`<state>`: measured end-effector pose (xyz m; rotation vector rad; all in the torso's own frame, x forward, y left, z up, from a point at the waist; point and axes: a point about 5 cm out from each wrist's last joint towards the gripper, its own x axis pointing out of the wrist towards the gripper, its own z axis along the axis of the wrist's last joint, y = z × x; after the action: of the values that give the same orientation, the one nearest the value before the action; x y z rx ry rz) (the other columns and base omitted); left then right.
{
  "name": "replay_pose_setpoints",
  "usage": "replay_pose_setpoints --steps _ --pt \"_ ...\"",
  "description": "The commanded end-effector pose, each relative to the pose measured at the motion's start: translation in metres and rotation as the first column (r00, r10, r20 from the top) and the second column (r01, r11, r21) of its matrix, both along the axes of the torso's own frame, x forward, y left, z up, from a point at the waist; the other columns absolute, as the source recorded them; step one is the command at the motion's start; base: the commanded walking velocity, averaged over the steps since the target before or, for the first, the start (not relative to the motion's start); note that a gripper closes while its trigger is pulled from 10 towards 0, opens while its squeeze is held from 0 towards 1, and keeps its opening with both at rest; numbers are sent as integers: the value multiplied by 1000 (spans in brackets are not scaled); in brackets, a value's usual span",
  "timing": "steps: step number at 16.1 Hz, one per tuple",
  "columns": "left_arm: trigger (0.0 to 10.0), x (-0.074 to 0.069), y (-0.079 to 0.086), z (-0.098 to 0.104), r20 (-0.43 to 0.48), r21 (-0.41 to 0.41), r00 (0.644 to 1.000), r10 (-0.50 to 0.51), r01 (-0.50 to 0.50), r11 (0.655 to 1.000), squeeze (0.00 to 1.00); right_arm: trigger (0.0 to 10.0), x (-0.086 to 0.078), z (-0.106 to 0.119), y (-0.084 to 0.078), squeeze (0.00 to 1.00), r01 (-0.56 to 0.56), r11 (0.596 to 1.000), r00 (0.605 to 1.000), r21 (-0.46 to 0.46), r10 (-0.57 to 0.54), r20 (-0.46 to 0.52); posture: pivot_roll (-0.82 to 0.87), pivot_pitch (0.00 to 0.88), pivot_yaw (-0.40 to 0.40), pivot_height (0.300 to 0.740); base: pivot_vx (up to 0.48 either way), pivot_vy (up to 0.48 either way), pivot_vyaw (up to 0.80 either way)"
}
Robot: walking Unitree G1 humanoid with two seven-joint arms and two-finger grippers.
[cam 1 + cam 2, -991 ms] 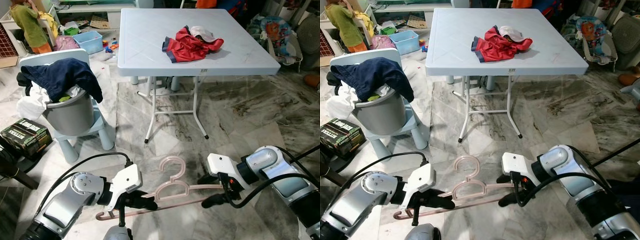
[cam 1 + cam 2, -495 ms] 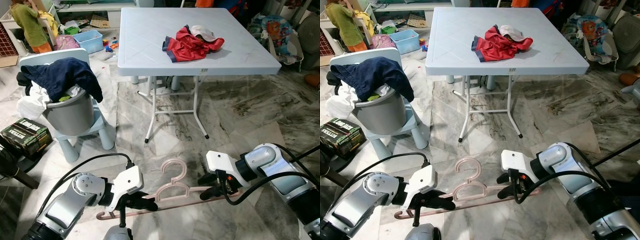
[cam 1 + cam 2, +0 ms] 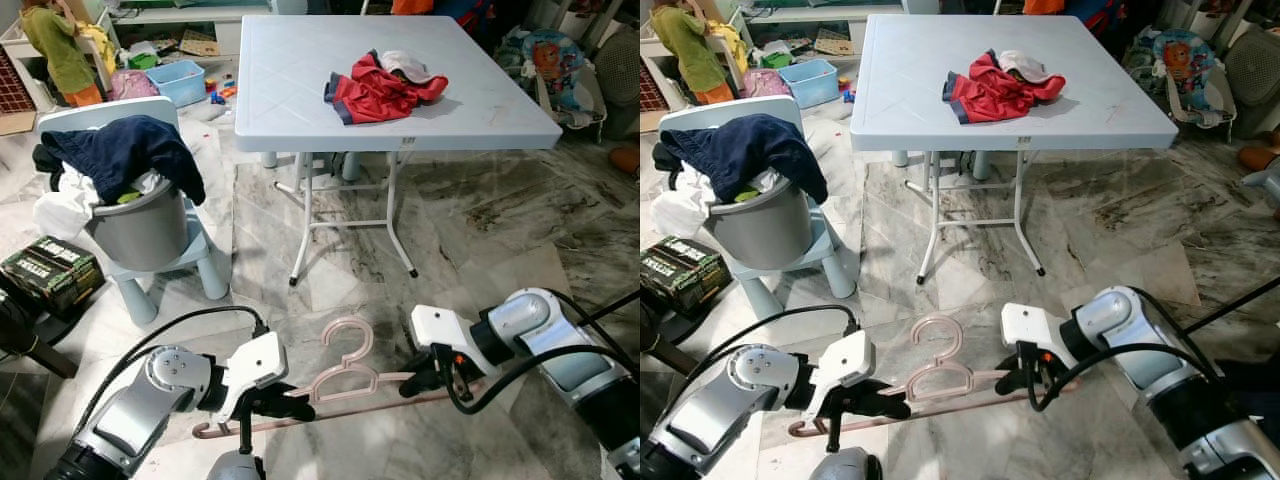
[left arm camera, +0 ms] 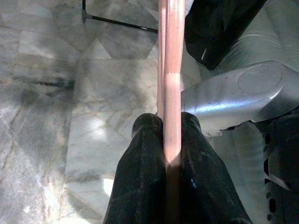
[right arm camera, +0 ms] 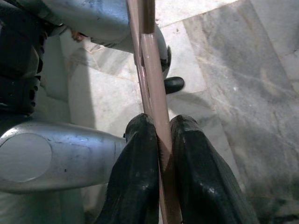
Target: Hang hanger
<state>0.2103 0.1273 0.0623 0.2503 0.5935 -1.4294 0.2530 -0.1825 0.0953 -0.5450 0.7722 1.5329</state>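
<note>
A pink plastic hanger (image 3: 345, 383) is held level, high over the marble floor in front of me, with its hook (image 3: 347, 338) pointing away from me. My left gripper (image 3: 292, 406) is shut on the hanger's left arm; in the left wrist view the pink bar (image 4: 170, 70) runs between the black fingers (image 4: 142, 163). My right gripper (image 3: 420, 380) is shut on the right arm of the hanger, and the right wrist view shows the bar (image 5: 152, 70) pinched between its fingers (image 5: 139, 154).
A white folding table (image 3: 300, 80) stands ahead with red clothes (image 3: 385, 90) on it. At the left, a grey basket (image 3: 140, 235) heaped with dark clothes (image 3: 120, 150) sits on a pale blue chair. A box (image 3: 50, 272) lies beside it. A person (image 3: 55, 50) stands far left.
My right gripper has shifted slightly along the hanger's right arm. The hanger and the left gripper have hardly moved.
</note>
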Motion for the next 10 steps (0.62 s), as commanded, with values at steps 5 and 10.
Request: replay_pose_setpoints --steps 5,10 --pt "10000 14 -5 3 60 -44 991 121 -118 992 1000 0 -4 -7 1 0 1 1000 999 -15 -1 34 41 44 -51 740 0 0 0" --pt "10000 40 -5 21 248 -182 901 357 -319 930 1000 0 19 -20 -19 0 245 966 932 -87 -210 294 39 37 -52 740 0 0 0"
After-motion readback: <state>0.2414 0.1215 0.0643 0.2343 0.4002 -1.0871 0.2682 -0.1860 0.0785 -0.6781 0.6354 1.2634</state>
